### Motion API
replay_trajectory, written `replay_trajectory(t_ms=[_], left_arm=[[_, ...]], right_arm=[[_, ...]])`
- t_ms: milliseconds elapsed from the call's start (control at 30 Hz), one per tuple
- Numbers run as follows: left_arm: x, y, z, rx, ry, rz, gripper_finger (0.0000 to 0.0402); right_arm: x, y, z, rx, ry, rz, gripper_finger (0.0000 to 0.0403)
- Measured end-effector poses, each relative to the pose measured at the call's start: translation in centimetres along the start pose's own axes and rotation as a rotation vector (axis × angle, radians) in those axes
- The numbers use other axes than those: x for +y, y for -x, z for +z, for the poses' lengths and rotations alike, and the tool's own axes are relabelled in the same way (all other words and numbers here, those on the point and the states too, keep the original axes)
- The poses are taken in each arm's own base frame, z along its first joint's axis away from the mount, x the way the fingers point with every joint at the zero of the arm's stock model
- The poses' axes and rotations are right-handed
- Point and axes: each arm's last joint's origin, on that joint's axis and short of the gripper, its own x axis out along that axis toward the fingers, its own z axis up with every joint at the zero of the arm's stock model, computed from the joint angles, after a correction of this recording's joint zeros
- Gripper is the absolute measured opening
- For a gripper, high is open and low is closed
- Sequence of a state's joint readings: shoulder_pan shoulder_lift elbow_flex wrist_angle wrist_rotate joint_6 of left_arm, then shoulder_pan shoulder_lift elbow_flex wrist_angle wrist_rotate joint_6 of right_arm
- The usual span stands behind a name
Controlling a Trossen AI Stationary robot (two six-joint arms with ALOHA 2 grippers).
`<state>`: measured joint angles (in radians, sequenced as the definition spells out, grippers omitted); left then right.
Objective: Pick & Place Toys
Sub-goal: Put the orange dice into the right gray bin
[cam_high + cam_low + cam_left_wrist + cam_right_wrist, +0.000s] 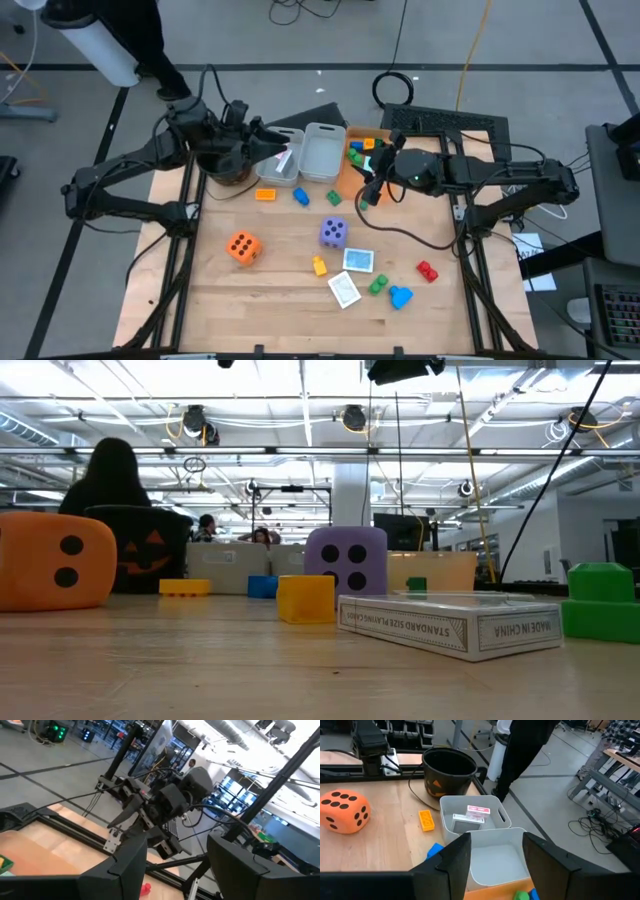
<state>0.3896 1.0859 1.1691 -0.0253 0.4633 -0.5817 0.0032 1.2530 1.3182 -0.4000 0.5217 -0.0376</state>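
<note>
right gripper (pixel 372 186) hovered, fingers parted and empty, over orange plastic bin (pixel 352 172); left gripper (pixel 262 140), parted, waited above left grey bin.

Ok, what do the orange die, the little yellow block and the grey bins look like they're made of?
The orange die looks like soft foam: matte, rounded edges, no shine. The yellow block looks like hard plastic: crisp edges, smooth, slightly glossy faces. The grey bins seem to be thin moulded plastic with smooth walls and rolled rims, though that is judged by look alone.
</note>
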Motion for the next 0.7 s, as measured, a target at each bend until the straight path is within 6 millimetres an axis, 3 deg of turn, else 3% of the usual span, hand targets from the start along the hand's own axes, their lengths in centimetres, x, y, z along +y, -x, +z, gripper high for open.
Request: replay_trajectory(t_ms=[700], left_arm=[[0.11,-0.10,0.02,-0.011,0.001,0.021,0.0216]], right_arm=[[-0.10,-0.06,0.17,-0.015,0.025,-0.006,0.0166]])
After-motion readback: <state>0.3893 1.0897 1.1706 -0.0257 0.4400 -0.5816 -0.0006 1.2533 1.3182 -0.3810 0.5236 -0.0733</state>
